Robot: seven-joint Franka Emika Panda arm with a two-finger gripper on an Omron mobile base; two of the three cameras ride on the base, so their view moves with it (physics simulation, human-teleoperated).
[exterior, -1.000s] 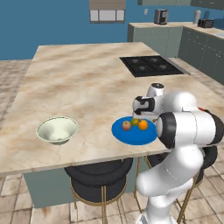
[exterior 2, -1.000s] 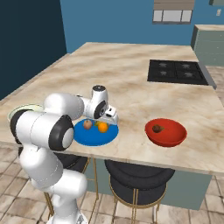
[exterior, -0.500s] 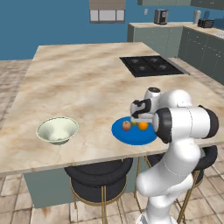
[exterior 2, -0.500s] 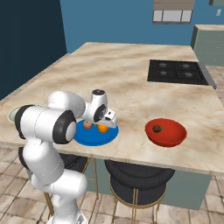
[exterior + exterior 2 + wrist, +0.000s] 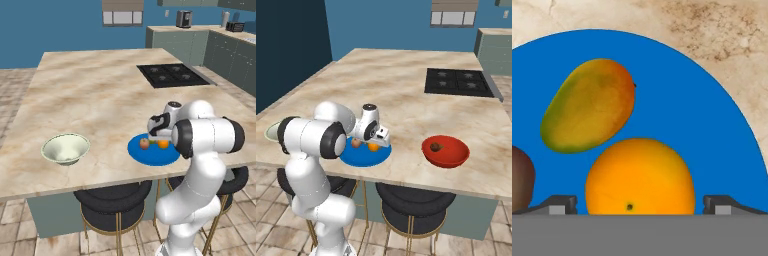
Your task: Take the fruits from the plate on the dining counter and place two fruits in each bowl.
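Three fruits lie on the blue plate, and the hand has come lower over them than a second ago, its wrist dropping closer to the plate while the arm's big white elbow has swung a little nearer the bench's near edge. Nothing else has shifted.

The bench is a wide rectangular slab of beige marble pattern with brown veins, a black cooktop set toward its far right corner. The plate, flat, round and bright blue, sits at the near edge right of the middle. The pale bowl, greenish-white with flared sides, stands well apart from it toward the near left corner. The red bowl, shallow and glossy, stands near the near edge to the right of the plate, with a small brown fruit inside it.

On the plate, the orange is round and finely dimpled, with a dark stem dot. The green-yellow fruit is a smooth oval, green at one end and blushing orange at the other, lying just beside the orange. The apple is pinkish-red and rests at the plate's left part, close to the other two.

The hand's two dark fingertips are spread apart, one on each side of the orange, not touching it.
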